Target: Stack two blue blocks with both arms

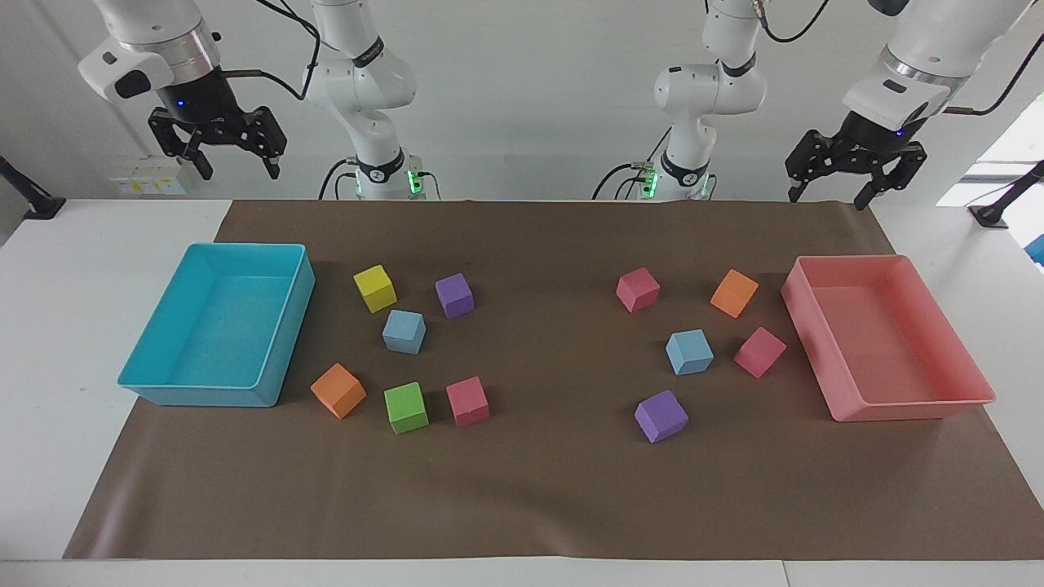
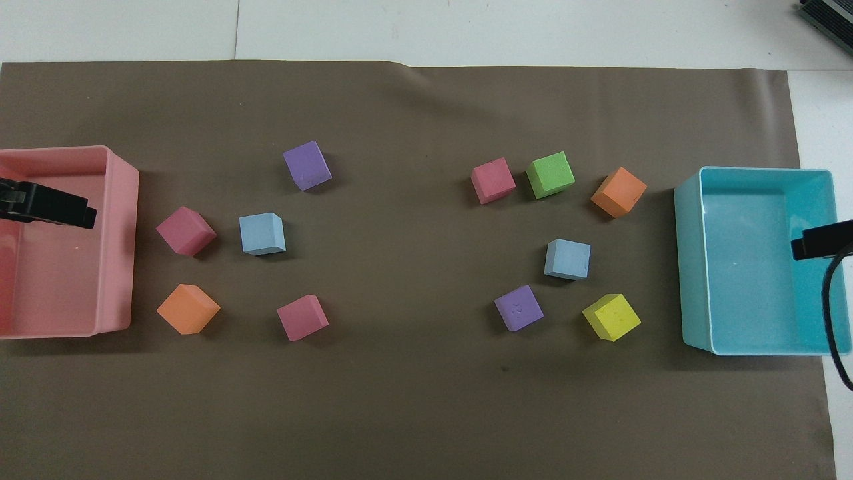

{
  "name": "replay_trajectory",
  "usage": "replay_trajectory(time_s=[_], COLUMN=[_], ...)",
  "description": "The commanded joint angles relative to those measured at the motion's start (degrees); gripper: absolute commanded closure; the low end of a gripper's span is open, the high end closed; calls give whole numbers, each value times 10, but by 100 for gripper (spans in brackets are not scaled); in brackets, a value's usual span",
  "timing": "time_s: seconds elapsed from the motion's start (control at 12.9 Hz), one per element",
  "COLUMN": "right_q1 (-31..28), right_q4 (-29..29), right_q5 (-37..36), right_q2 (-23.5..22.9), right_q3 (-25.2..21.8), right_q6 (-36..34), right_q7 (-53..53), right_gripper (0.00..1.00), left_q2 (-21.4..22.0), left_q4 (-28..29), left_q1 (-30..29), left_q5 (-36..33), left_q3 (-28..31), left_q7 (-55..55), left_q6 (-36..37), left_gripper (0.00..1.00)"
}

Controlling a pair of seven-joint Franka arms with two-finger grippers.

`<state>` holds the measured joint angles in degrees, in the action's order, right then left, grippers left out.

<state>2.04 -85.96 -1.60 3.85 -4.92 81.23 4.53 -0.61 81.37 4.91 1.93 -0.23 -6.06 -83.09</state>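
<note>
Two light-blue blocks rest apart on the brown mat. One blue block [image 1: 404, 332] [image 2: 568, 259] lies toward the right arm's end, among yellow, purple and green cubes. The other blue block [image 1: 689, 352] [image 2: 262, 234] lies toward the left arm's end, beside a pink cube. My right gripper [image 1: 239, 167] hangs high and open over the cyan tray's end of the table, holding nothing. My left gripper [image 1: 826, 196] hangs high and open at the pink tray's end, also holding nothing. In the overhead view only a dark fingertip [image 2: 60, 210] shows over the pink tray.
A cyan tray [image 1: 281, 359] stands at the right arm's end and a pink tray [image 1: 816, 342] at the left arm's end. Yellow [image 1: 375, 288], orange [image 1: 338, 390], green [image 1: 406, 407], pink [image 1: 467, 401] and purple [image 1: 661, 416] cubes lie scattered around the blue ones.
</note>
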Motion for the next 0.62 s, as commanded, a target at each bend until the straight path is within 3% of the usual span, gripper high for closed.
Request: replay_trajectory(time_s=[0.0,0.54], right_q1=[-11,2], right_q4=[-7,-57], right_q5=[-5,-5], right_q2=[7,27], right_q3=[3,9], right_q6=[2,41], right_q7=[-1,-9], right_gripper=[0,0], left_q2=[11,11], left_q4=[13,13], left_q1=[-4,-5], left_q5=[1,1], left_q3=[-2,-2], left_q7=[5,5], left_q6=[-1,-1], left_gripper=[0,0])
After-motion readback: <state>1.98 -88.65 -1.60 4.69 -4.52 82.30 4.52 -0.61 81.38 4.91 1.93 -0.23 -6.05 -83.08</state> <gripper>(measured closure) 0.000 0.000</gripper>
